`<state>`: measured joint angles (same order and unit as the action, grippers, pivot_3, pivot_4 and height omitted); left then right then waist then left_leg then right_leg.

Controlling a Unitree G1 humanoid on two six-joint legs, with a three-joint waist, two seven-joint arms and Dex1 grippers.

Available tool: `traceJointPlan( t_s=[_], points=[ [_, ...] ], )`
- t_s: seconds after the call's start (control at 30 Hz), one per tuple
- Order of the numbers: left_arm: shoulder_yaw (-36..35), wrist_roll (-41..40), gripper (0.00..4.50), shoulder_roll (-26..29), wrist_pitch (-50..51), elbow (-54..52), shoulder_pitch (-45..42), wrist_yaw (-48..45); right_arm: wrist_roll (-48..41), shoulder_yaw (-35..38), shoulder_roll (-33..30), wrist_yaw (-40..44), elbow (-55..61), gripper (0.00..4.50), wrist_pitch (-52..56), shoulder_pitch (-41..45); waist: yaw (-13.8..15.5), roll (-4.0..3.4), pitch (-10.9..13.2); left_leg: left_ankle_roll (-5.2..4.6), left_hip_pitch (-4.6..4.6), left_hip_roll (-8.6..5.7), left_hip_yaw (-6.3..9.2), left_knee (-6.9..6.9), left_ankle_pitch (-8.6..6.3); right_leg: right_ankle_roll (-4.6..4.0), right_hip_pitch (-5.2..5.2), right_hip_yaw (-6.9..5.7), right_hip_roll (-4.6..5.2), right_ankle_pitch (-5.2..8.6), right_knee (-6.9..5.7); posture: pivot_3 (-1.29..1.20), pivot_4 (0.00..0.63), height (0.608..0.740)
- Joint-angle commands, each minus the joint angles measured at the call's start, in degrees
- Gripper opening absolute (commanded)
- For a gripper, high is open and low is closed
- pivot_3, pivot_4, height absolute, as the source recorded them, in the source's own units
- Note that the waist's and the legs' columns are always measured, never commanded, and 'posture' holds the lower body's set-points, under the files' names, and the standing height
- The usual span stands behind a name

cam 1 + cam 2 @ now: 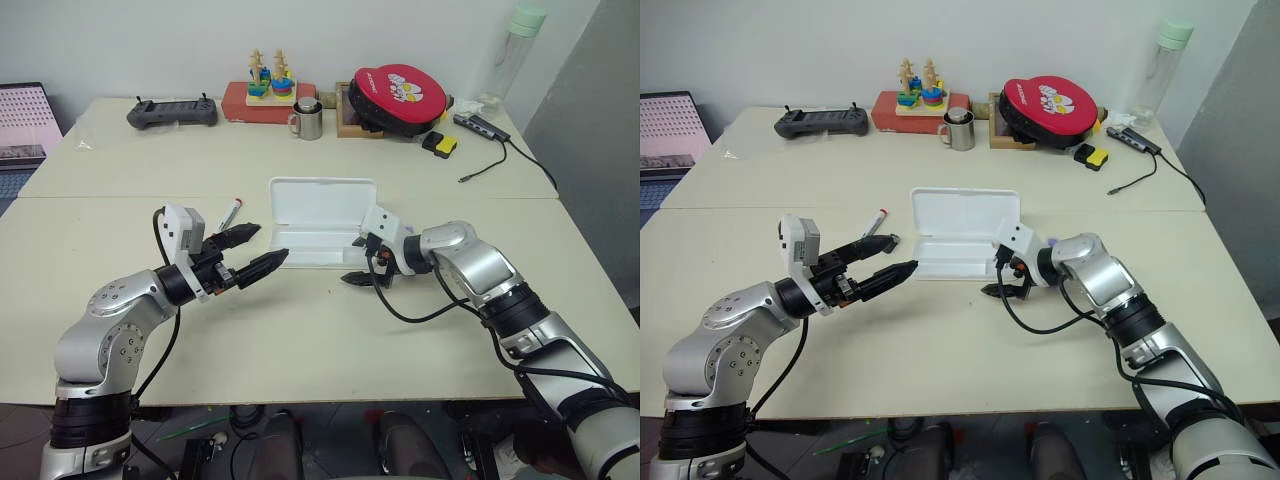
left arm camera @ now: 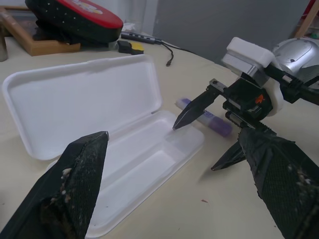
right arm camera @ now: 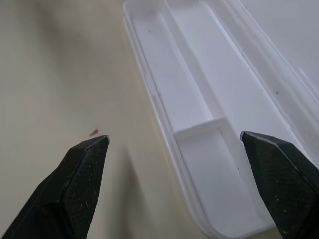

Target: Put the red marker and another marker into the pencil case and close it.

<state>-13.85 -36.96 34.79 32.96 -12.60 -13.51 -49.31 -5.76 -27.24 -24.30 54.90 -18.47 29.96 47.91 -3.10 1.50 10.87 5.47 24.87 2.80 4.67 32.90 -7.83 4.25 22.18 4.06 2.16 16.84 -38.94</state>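
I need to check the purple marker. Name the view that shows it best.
Left wrist view: the purple marker lies on the table beside the open pencil case, behind the right gripper. The eye views show just a sliver behind that arm.

No writing anywhere is clear enough to read.

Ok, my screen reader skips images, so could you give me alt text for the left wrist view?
An open white pencil case lies on a beige table, lid back and tray empty. Beside its far end lies a purple marker, with the right gripper hovering open-jawed just in front of it. The left gripper, jaws wide apart, frames the foreground.
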Motion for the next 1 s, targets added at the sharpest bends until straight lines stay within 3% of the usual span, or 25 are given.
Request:
traceJointPlan(
  t_s=[0.03,0.5,0.77,1.0],
  points=[
    [-1.3,-0.4,4.50,1.2,-0.5,-1.9,0.3,0.3,2.2,-0.9,-0.1,1.8,-0.7,3.43,-1.1,0.3,-0.1,-0.01,0.0,0.00,0.00,0.00,0.00,0.00,0.00,0.00,0.01,0.00,0.00,0.00,0.00,0.00,0.150,0.740],
    [-0.7,1.0,4.50,2.3,-1.2,-0.3,0.3,0.8,4.0,1.1,1.7,2.5,-1.8,0.05,-5.6,0.1,-0.1,-0.01,0.0,0.00,-0.03,0.00,0.00,0.03,0.00,0.01,-0.02,0.01,-0.01,0.00,-0.01,0.00,0.150,0.740],
    [-1.7,1.3,4.50,3.8,-1.0,-0.1,1.7,0.7,3.4,1.2,0.8,7.4,5.2,0.05,-11.6,-3.0,-0.1,-0.01,0.0,0.00,-0.03,0.00,0.00,0.03,0.00,0.01,-0.01,0.01,-0.01,0.01,-0.01,0.00,0.150,0.740],
    [-3.5,1.4,4.50,6.4,-1.2,0.4,4.6,0.4,4.3,-1.1,-2.1,10.1,17.0,0.05,-8.2,-11.4,-0.1,-0.01,0.0,0.01,-0.03,0.00,0.00,-0.02,0.00,0.03,0.01,0.01,-0.01,0.07,-0.01,0.00,0.150,0.740]
  ],
)
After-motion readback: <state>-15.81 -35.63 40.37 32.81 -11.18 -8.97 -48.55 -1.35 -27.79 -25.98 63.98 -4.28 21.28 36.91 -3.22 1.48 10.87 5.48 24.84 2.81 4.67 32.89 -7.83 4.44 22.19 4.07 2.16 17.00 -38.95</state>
